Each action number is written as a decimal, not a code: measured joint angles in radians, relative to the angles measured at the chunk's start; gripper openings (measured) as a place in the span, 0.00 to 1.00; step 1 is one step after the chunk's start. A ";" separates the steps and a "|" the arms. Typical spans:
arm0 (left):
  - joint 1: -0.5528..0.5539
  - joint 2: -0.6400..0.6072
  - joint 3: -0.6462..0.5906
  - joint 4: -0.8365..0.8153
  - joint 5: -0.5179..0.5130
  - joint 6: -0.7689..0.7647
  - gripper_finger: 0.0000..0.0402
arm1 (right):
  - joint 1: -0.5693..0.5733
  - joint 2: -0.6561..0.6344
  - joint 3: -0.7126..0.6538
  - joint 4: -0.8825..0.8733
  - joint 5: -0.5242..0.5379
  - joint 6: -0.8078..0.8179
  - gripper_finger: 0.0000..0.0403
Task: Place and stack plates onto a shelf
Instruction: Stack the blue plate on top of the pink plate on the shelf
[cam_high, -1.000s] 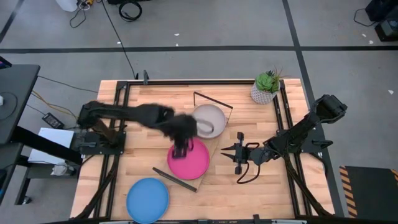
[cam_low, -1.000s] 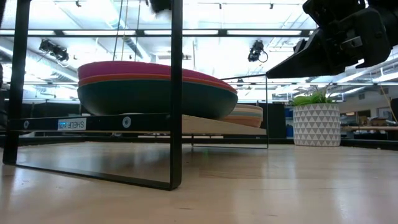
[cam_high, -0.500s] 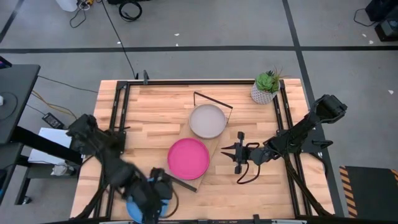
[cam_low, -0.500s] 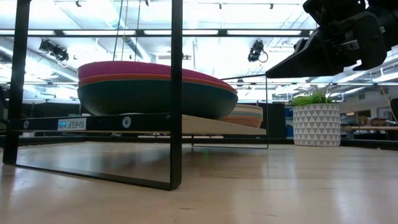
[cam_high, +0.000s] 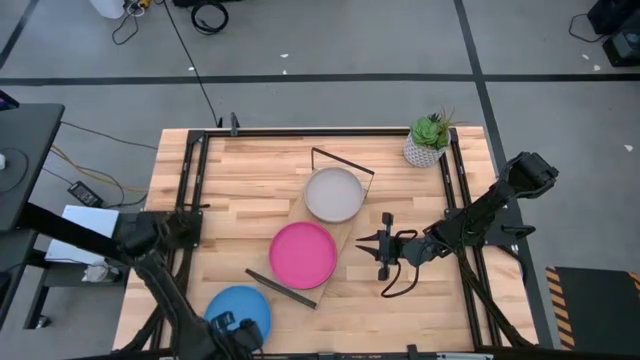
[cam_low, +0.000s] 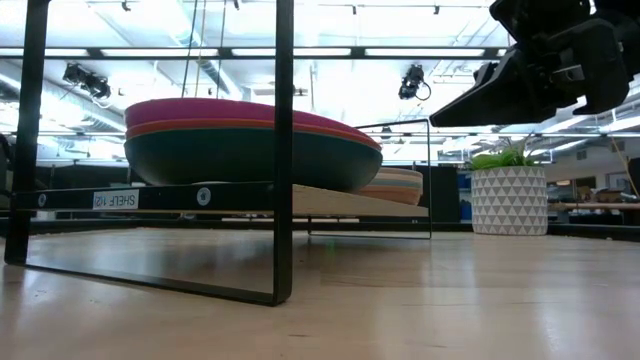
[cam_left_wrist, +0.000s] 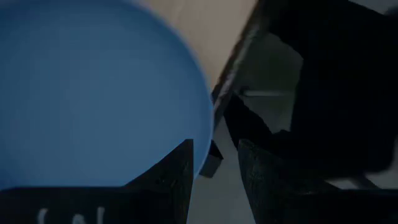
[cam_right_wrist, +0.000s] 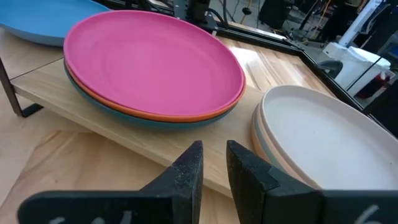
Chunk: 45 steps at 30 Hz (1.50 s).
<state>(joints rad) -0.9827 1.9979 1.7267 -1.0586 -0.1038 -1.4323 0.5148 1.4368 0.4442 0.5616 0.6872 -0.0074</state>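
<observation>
The shelf (cam_high: 349, 233) lies slantwise mid-table, a light board with black frame ends. On its near part a pink plate (cam_high: 303, 254) tops an orange and a dark teal one (cam_right_wrist: 112, 115). On its far part a cream plate (cam_high: 333, 194) tops another stack. A bright blue plate (cam_high: 236, 305) lies flat on the table near the near-left corner. My left gripper (cam_high: 232, 336) hovers at that plate's near rim (cam_left_wrist: 186, 124), fingers a little apart (cam_left_wrist: 214, 162), touching nothing. My right gripper (cam_high: 362, 242) waits right of the shelf, a narrow gap between its fingers (cam_right_wrist: 214, 165).
A potted plant (cam_high: 428, 140) stands at the far right corner. Black frame rails (cam_high: 190, 190) run along both table sides. Bare tabletop shows far left of the shelf and near right of it. The table's near edge is close beside my left gripper.
My left arm has swung away from above the pink plate on the shelf toward the table's near edge and now hangs over the bright blue plate's near rim. The pink plate has stayed on its stack. My right arm has kept still.
</observation>
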 joint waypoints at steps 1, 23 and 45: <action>-0.005 0.018 0.000 0.000 0.000 -0.032 0.33 | 0.000 0.000 0.000 0.003 0.000 -0.005 0.19; 0.032 0.209 0.000 0.041 0.060 -0.064 0.42 | -0.085 0.000 0.000 0.059 -0.062 -0.075 0.19; 0.041 -0.018 0.446 0.032 -0.009 0.152 0.05 | -0.112 0.000 0.000 0.081 -0.116 -0.072 0.19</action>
<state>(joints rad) -0.9413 1.9797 2.1723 -1.0266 -0.1127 -1.2799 0.4030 1.4368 0.4446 0.6430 0.5716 -0.0789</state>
